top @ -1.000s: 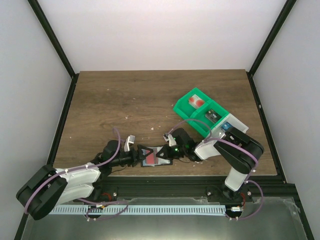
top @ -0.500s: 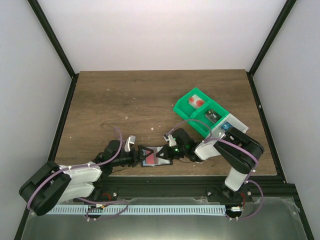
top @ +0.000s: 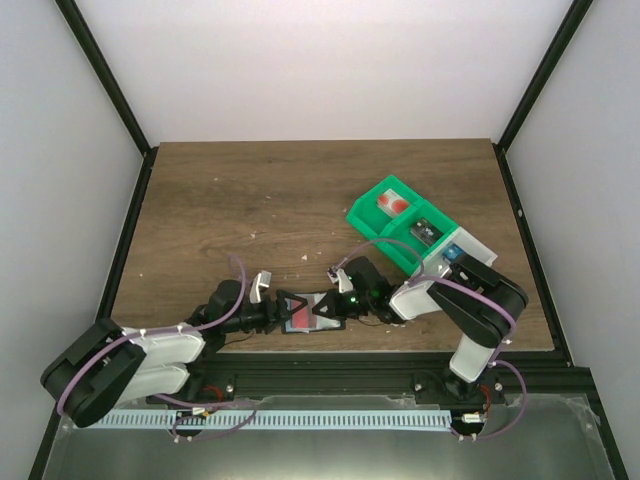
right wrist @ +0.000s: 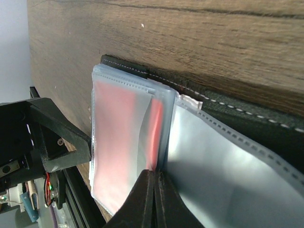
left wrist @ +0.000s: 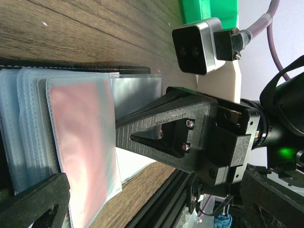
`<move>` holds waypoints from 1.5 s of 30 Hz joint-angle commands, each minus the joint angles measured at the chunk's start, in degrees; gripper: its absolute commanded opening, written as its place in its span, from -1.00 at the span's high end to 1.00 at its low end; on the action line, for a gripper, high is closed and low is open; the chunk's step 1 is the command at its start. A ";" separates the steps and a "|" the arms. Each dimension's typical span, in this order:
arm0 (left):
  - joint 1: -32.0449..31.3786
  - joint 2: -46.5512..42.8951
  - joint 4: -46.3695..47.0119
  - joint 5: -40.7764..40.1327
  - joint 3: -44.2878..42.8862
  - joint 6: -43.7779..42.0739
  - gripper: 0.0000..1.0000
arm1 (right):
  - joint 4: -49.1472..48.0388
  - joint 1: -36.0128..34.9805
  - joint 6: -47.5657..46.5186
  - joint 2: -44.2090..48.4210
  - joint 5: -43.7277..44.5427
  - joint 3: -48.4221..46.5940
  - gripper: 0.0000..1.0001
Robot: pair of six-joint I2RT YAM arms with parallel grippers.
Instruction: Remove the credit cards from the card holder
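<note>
The card holder lies open near the table's front edge, between both grippers. Its black cover lies flat on the wood and its clear sleeves fan up. A credit card, white with red, shows through one sleeve. My right gripper is shut, its tips pinching the lower edge of a raised sleeve leaf with red showing in it. My left gripper stands open at the holder's left end, one finger beside the sleeves. More credit cards lie in the green tray.
The green tray has a dark card in its second compartment. A white tray adjoins it at the right. The table's front edge and a black rail run just in front of the holder.
The left arm's elbow has shifted slightly to the right. Both grippers and the holder stay where they were.
</note>
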State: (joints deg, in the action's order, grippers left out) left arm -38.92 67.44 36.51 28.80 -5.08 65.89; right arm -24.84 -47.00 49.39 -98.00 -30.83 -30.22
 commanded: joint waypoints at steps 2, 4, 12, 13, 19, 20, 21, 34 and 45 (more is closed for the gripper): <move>-0.35 -2.83 -2.64 -0.69 -0.61 -0.85 -1.00 | 6.04 -0.98 0.27 -2.42 -0.12 2.26 0.99; -0.42 -4.26 -6.02 -1.86 -0.87 -2.02 -1.00 | 5.98 -0.98 0.26 -2.46 -0.11 2.27 0.99; -0.38 -4.60 -2.97 -1.69 1.77 -1.11 -1.00 | 5.93 -0.98 0.05 -2.79 -0.21 1.76 0.99; -0.38 -4.04 -2.86 -1.66 1.77 -1.18 -1.00 | 5.84 -0.97 0.09 -2.82 -0.12 1.74 0.99; -0.42 -0.37 2.26 -1.35 2.62 -0.91 -0.99 | 5.74 -0.98 0.07 -3.07 -0.66 1.49 0.99; -0.46 0.16 3.04 -1.03 2.59 -0.85 -1.00 | 5.69 -0.94 0.09 -3.07 -0.72 1.40 0.99; -0.43 0.67 2.92 -0.88 2.31 -1.10 -1.00 | 5.68 -0.98 0.02 -3.03 -0.77 1.39 0.99; -1.85 -2.45 1.12 0.25 0.13 0.49 -0.99 | 6.12 -0.97 -0.31 -3.69 -1.10 1.04 0.97; -2.83 -5.65 -6.20 -2.02 -1.74 -0.86 -1.00 | 6.05 -1.02 -0.25 -3.06 -0.90 1.39 0.96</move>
State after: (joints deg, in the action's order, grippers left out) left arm -40.88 63.94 32.82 27.03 -4.80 65.84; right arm -25.87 -46.63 49.82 -98.72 -32.05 -30.17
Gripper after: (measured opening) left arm 0.997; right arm 0.020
